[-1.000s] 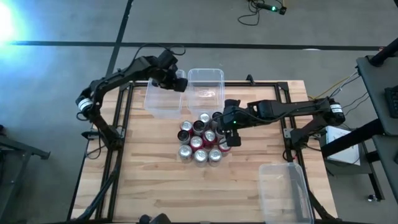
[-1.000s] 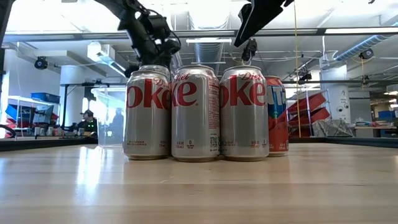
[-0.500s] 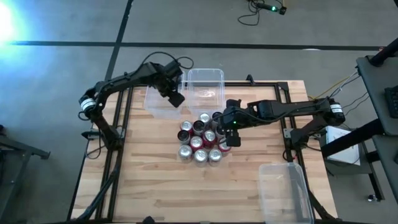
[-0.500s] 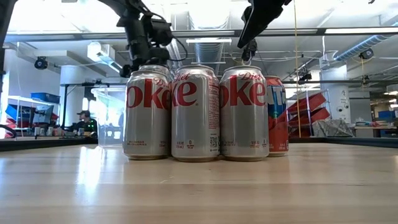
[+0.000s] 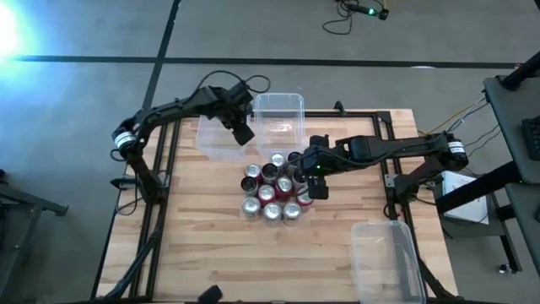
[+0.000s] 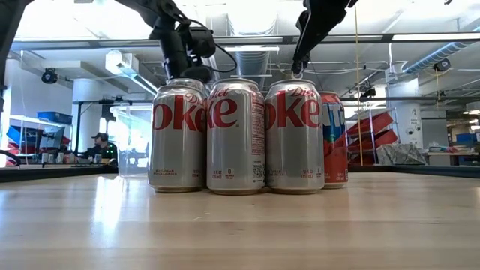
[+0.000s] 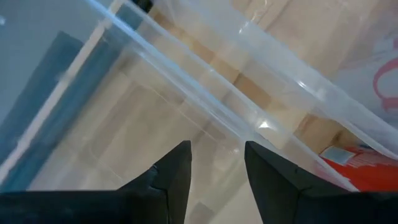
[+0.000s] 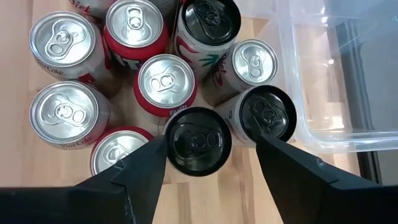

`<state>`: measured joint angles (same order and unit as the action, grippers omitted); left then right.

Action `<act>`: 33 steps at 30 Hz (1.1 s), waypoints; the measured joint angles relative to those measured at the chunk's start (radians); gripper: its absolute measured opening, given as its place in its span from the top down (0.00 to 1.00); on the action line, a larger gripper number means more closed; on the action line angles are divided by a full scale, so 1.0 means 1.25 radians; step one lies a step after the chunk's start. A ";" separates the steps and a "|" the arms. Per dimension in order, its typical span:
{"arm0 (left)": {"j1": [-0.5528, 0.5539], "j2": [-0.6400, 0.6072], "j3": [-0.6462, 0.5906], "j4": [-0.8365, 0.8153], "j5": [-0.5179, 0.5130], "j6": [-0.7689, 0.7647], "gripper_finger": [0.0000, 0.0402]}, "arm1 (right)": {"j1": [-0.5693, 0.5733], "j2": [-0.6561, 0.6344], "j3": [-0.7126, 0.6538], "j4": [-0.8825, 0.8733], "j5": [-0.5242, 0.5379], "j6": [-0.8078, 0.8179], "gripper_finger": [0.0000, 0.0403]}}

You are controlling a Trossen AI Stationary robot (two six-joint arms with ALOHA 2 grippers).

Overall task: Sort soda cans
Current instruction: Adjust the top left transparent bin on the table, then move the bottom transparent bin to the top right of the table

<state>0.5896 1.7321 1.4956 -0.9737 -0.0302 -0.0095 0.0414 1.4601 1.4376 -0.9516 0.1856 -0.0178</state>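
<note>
Cluster of soda cans (image 5: 272, 190) standing upright, touching one another, near the middle of the table (image 5: 211, 253). In the low view, three silver cans are facing the camera in a row, with a red can (image 6: 334, 139) just behind on one side. The right gripper (image 5: 314, 187) is hovering above the cluster's right edge; in its wrist view the fingers are spread apart, straddling a black-topped can (image 8: 199, 140), with a second black-topped can (image 8: 267, 115) just beside it and a red can (image 8: 166, 84) touching it on the far side. Nothing is being held. The left gripper (image 5: 243, 133) is hanging over the seam between two clear bins, the left bin (image 5: 221, 139) and the middle bin (image 5: 278, 122); its fingers are standing slightly apart and empty. A third bin (image 5: 384, 257) is sitting at the table's near right corner, well apart from the cans.

Step in hand, as judged: the right arm is lining up a pick of the black-topped can. The next move is calling for a straight descent, since neighbours are crowding both fingers; a skewed approach is likely to topple an adjacent can.
</note>
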 joint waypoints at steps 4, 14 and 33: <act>-0.003 0.009 0.000 0.018 -0.006 0.021 0.67 | 0.000 0.000 0.000 -0.001 0.000 -0.001 0.41; -0.003 0.012 0.000 0.020 -0.010 0.042 0.67 | 0.000 -0.014 0.000 -0.030 0.004 -0.001 0.39; -0.023 -0.274 -0.086 0.139 0.046 -0.005 0.67 | 0.059 -0.124 -0.003 -0.330 0.029 0.741 0.22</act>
<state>0.5613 1.3891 1.3883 -0.8000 0.0269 -0.0153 0.1146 1.3049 1.4339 -1.3639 0.2220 0.9090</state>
